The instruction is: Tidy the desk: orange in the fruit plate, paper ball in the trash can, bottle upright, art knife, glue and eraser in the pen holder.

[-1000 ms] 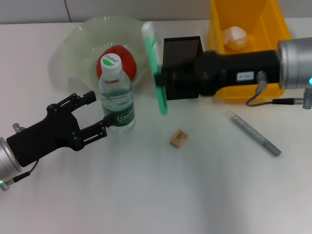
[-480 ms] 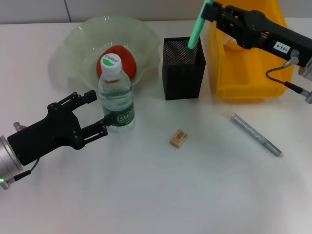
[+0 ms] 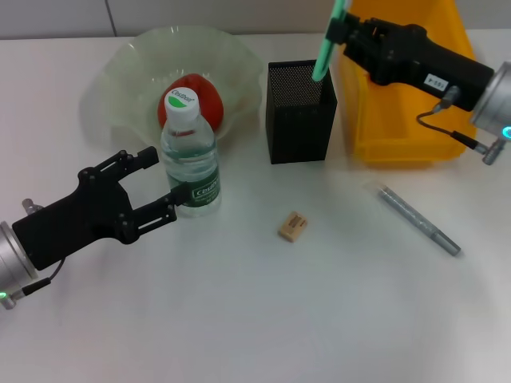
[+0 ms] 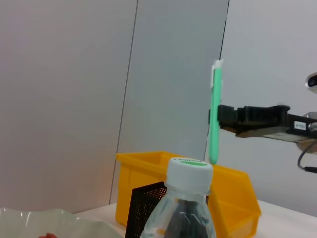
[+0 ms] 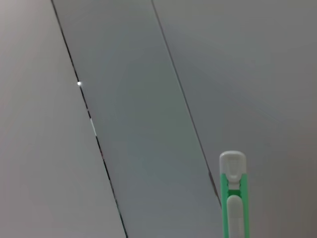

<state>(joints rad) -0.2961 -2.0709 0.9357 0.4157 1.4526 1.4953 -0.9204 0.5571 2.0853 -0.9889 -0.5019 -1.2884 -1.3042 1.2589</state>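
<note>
Head view: right claw (image 3: 345, 30) clamped on the green art knife (image 3: 326, 44), held near-upright above the black mesh pen holder (image 3: 299, 112), lower tip in the air above the holder's rim. Left wrist view settles more: the knife's (image 4: 215, 114) lower end hangs in the air above the holder's (image 4: 146, 208) level, right claw (image 4: 225, 116) gripping it mid-length, white slider end up. Right wrist view gives only the knife's white-and-green top (image 5: 233, 193) against a grey panelled wall, no desk or fingers visible. Left claw (image 3: 152, 187) sits low on the left, fingers spread wide at the near edge of the upright water bottle (image 3: 190, 152), lower finger touching or just beside the bottle's label, not gripping. Bottle stands in front of the pale green fruit plate (image 3: 128, 68), which has the orange (image 3: 207, 100) in it, partly hidden behind the bottle cap. Eraser (image 3: 293, 226) lies on the white desk (image 3: 319, 319) in front of the pen holder; the grey glue stick (image 3: 417, 217) lies diagonally to its right. Yellow trash can (image 3: 399, 120) is right of the holder, its inside largely blocked by the right arm, so the paper ball can't be made out.
</note>
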